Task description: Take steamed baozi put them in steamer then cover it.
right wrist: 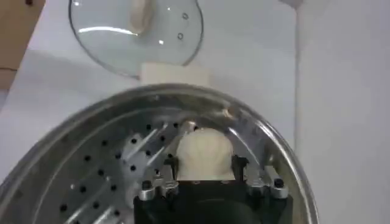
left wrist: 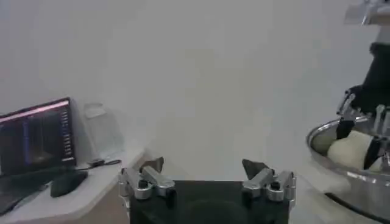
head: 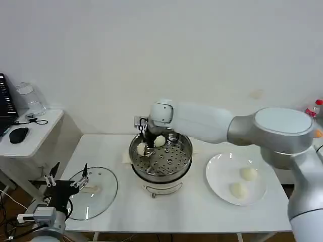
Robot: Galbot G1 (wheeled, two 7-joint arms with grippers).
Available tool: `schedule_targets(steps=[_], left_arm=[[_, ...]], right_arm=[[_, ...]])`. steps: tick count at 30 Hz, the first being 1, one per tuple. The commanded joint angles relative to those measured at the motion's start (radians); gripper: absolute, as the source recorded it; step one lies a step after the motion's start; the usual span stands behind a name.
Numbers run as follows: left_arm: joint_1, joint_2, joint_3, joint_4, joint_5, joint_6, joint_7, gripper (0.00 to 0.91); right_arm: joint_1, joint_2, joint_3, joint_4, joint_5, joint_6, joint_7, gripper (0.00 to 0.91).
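The steamer (head: 187, 150) stands mid-table on its white base. My right gripper (head: 146, 145) reaches down inside it by the left rim, shut on a steamed baozi (head: 141, 149). In the right wrist view that baozi (right wrist: 204, 152) sits between the gripper's fingers (right wrist: 239, 165), low over the perforated tray (right wrist: 109, 170). A second baozi (head: 160, 141) lies in the steamer beside it. Two more baozi (head: 248, 174) (head: 237, 190) rest on the white plate (head: 218, 171). The glass cover (head: 101, 194) lies flat on the table at the left. My left gripper (head: 66, 182) hovers open by the cover's left edge.
A side table (head: 30, 138) at the far left carries a mouse (head: 18, 134), a laptop and a clear jar. A red-capped bottle (head: 315, 107) stands at the right edge. A small white pad (right wrist: 175, 73) lies between cover and steamer.
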Motion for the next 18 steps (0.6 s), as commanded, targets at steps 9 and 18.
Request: schedule_targets(steps=[9, 18], left_arm=[[0.007, -0.011, 0.006, -0.015, 0.000, 0.001, 0.000, 0.907], [0.001, -0.010, 0.012, -0.012, -0.001, 0.004, 0.000, 0.907]], right_arm=[[-0.035, 0.034, -0.005, -0.042, -0.031, -0.017, -0.005, 0.907], [0.116, -0.111, -0.018, 0.134, -0.006, -0.019, 0.000, 0.907]])
